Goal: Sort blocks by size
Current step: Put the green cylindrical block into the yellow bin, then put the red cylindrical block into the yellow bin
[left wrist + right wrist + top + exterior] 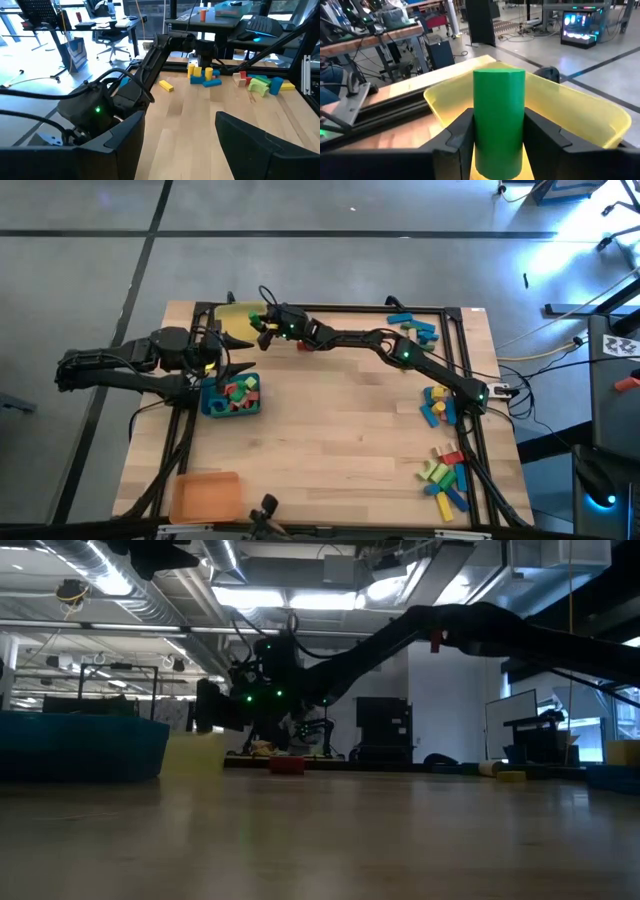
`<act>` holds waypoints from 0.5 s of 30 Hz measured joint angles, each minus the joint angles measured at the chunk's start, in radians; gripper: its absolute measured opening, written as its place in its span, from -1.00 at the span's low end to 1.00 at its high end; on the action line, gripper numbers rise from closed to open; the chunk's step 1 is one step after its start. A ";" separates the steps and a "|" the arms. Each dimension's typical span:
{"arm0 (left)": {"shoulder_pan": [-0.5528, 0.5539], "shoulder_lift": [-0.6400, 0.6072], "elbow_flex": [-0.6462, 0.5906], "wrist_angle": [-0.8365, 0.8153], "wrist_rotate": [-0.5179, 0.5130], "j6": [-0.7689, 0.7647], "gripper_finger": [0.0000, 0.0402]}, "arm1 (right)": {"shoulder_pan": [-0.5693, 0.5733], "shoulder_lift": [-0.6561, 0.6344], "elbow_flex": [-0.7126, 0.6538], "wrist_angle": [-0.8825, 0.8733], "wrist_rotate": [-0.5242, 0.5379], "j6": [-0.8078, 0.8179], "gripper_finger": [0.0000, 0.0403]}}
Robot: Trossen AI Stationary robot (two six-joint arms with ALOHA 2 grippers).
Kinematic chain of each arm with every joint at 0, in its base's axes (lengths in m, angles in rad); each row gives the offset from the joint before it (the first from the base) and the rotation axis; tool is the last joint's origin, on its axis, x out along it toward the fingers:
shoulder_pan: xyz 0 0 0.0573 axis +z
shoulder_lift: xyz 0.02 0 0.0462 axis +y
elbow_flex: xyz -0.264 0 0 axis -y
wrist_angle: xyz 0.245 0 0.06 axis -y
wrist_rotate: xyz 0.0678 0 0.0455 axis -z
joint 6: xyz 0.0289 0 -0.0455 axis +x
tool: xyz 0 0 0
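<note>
The right gripper (262,321) reaches across the far side of the table and clamps a green cylinder block (498,120) upright between its 2 fingers, just above the yellow tray (580,107). If the fingers part while the block stands this tall, it could tip and roll to the tray's rim, or bounce out if it is let go too high. The left gripper (238,367) waits with fingers spread and empty, above the blue tray (208,406) of sorted blocks. The yellow tray's floor is hidden behind the cylinder, so its contents probably cannot be judged; loose blocks (441,475) remain at the table's right edge.
</note>
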State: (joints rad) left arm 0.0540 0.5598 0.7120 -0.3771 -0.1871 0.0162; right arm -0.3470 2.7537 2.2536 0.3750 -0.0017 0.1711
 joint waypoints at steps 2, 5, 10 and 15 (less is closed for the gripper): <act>0.000 0.000 0.000 0.000 0.000 0.005 0.13 | 0.000 0.000 0.000 -0.009 0.001 0.003 -0.31; 0.000 0.000 0.000 0.002 0.000 0.011 0.13 | 0.000 0.000 0.000 -0.004 0.008 0.003 -0.25; 0.000 0.000 0.000 0.001 0.000 0.011 0.13 | 0.000 0.000 0.000 -0.008 0.009 0.004 -0.06; 0.000 0.000 0.000 0.004 0.000 0.011 0.13 | 0.000 0.000 0.000 -0.012 0.004 0.006 0.09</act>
State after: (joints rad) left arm 0.0540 0.5598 0.7120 -0.3733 -0.1870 0.0271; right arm -0.3470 2.7537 2.2532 0.3626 0.0025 0.1776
